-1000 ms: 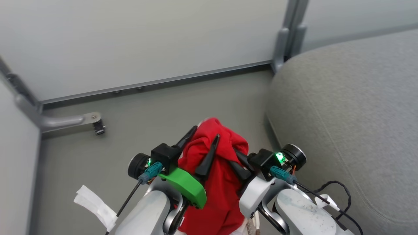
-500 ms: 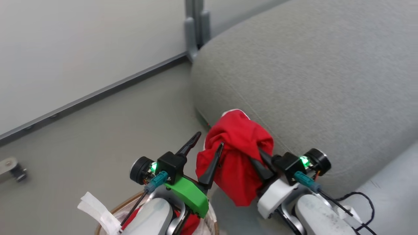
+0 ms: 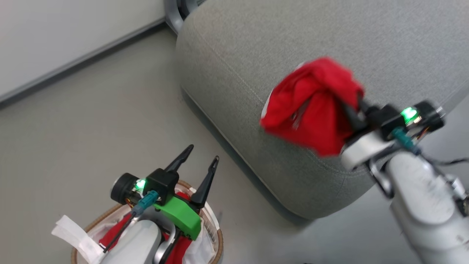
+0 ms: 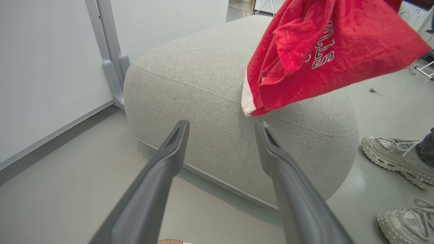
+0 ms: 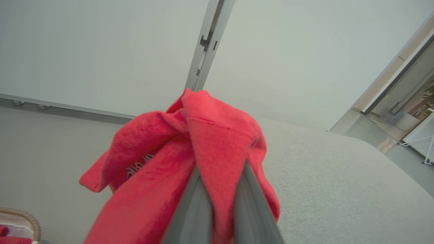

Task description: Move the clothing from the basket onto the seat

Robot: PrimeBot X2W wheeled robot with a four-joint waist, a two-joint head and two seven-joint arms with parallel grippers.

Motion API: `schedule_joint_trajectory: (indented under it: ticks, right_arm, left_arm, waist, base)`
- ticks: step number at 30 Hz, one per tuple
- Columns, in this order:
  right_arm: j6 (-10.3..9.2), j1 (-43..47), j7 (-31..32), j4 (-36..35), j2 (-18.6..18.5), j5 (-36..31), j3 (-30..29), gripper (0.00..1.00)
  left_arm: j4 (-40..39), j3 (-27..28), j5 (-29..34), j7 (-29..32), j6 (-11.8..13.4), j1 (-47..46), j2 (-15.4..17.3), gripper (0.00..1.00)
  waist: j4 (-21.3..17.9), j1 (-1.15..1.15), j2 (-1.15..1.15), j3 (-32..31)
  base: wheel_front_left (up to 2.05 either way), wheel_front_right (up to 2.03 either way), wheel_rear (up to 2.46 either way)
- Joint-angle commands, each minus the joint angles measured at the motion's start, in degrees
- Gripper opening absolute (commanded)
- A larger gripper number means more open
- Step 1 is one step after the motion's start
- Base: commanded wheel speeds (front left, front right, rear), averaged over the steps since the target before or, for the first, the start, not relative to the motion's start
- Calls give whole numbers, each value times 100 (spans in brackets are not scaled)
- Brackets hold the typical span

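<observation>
A: Start lower left. What's there?
B: The left gripper (image 3: 203, 152). Its fingers are spread wide w/ nothing in them. It hangs right over the basket (image 3: 219, 238). Inside lies the other red piece (image 3: 110, 234) on a white liner (image 3: 199, 253).
A: And mid frame?
B: The seat (image 3: 256, 44), big & grey. Nothing red lies on it yet.
A: Right side?
B: The red top (image 3: 311, 106), up in the air over the seat's near edge, upper right of the head view. The right gripper (image 3: 353, 110) has it, fingers squeezed close w/ a fold of cloth between them.
A: How will it handle?
B: I think it's light, soft & floppy. It has no stiff part, so it'll sag & swing. It looks a bit fuzzy, not slippery, and it won't break. A pinch on a thick bunch, like now, seems the best hold. A thin edge could slip out.
A: Which way does it point?
B: It's a lump, so I can't tell front vs. back. Its long line runs from the pinch at the right down to the lower left. In the left wrist view the white-trim corner (image 4: 247, 103) is the lowest bit, pointing down at the seat's edge. Can't tell if it touches.
A: Anything else?
B: Pale shoes (image 4: 393, 156) of a person, far right of that view, near the seat.
</observation>
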Motion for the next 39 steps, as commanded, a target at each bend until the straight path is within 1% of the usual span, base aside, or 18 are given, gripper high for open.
schedule_joint_trajectory:
  ticks: [1,4,8,11,16,20,24,25,26,27,29,33,39]
  right_arm:
    - [-8,-309,-15,57,-125,-124,-80,0]
    - [-8,-945,-15,259,-424,-331,-281,0]
    - [-8,-1724,-14,626,-678,-452,-565,0]
    - [-8,-2202,-14,895,-705,-608,-875,0]
    - [-9,-2930,-14,1494,-955,-1001,-1220,0]
    - [-9,-3330,-14,1811,-978,-1225,-1751,0]
    - [-9,-3484,-14,2107,-800,-1490,-2447,0]
    - [-9,-3444,-15,2159,-716,-1536,-2667,25]
    - [-9,-3361,-14,2223,-627,-1587,-2858,77]
    - [-9,-3251,-15,2257,-464,-1616,-3002,100]
    - [-9,-3027,-14,2227,-244,-1714,-3174,100]
    - [-9,-2373,-14,2059,20,-1744,-3336,100]
    - [-9,-1233,-14,1516,195,-1478,-3298,100]
  left_arm:
    - [-67,25,33,-3,-17,-76,154,100]
    - [-245,8,31,-2,-17,-239,428,100]
    - [-474,-76,24,-2,-17,-470,681,100]
    - [-618,-82,-13,-3,-17,-593,784,100]
    - [-765,-194,-46,-3,-16,-801,925,100]
    - [-823,-144,-95,-2,-17,-868,1035,100]
    - [-786,-118,-134,-3,-17,-878,1061,100]
    - [-773,-94,-140,-3,-16,-870,1071,100]
    - [-762,-49,-168,-3,-17,-853,1062,100]
    - [-746,-12,-170,-3,-17,-828,1056,100]
    - [-721,57,-179,-3,-17,-770,1059,100]
    - [-661,151,-185,-3,-17,-672,990,100]
    - [-546,251,-223,-3,-17,-482,807,100]
  waist:
    - [160,0,0,650]
    - [380,0,0,1064]
    - [691,0,0,1521]
    - [937,0,0,1787]
    - [1307,0,0,2173]
    - [1535,0,0,2446]
    - [1706,0,0,2578]
    - [1722,0,0,2591]
    - [1726,0,0,2598]
    - [1724,0,0,2603]
    - [1679,0,0,2568]
    - [1567,0,0,2380]
    - [1454,0,0,1908]
  base:
    - [0,0,0]
    - [0,0,0]
    - [0,0,0]
    - [0,0,0]
    - [0,0,0]
    - [0,0,0]
    - [0,0,0]
    - [0,0,0]
    - [0,0,0]
    - [0,0,0]
    - [0,0,0]
    - [0,0,0]
    - [0,0,0]
